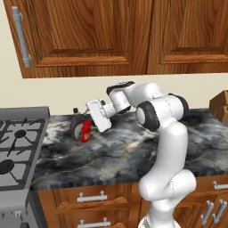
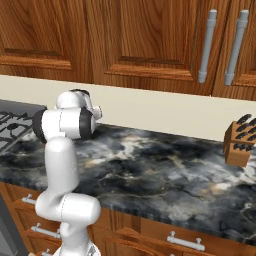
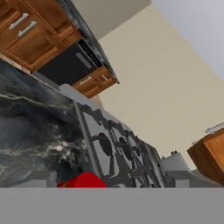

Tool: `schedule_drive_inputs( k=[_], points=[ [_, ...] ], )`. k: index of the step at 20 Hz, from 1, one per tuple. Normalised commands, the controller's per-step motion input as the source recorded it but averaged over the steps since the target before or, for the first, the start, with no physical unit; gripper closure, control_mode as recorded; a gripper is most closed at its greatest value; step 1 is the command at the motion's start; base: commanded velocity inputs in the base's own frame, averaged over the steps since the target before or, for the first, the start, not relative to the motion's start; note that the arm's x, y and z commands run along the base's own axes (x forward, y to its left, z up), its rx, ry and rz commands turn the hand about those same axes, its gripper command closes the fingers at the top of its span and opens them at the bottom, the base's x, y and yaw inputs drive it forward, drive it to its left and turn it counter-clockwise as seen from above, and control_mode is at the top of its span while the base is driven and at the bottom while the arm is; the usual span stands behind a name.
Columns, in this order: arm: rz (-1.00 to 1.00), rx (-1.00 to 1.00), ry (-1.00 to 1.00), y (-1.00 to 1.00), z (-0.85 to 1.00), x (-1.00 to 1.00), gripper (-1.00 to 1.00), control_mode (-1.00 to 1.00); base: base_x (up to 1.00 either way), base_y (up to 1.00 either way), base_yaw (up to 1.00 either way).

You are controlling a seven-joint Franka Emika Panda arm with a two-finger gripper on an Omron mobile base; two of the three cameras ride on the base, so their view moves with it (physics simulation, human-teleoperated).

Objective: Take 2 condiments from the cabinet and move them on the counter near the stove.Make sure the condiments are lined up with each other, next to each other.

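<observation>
The veined marble counter [image 1: 133, 147] adjoins the stove [image 1: 15, 147] at 9 o'clock. The hand [image 1: 82, 122], fingers spread wide, reaches toward 9 o'clock over the upright ketchup bottle [image 1: 85, 132] standing near the stove.

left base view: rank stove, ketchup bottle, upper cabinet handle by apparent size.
1. stove, cut off by the frame edge yet clearly largest
2. cabinet handle
3. ketchup bottle, beside the gripper, so its full size is in view
</observation>
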Motion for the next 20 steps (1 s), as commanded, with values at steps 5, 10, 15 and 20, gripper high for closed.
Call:
schedule_drive_inputs(
  k=[5,10,15,20],
  points=[
    [-0.05,0.08,-0.18,0.00,0.23,0.00,-1.00,-1.00,0.00,0.00,0.00],
    [-0.06,0.08,-0.20,0.00,0.17,0.00,-1.00,-1.00,0.00,0.00,0.00],
    [-0.05,0.07,-0.21,-0.02,0.17,-0.10,-1.00,-1.00,0.00,0.00,0.00],
    [-0.06,0.03,-0.24,-0.41,0.37,-0.87,-1.00,-1.00,0.00,0.00,0.00]
  ],
)
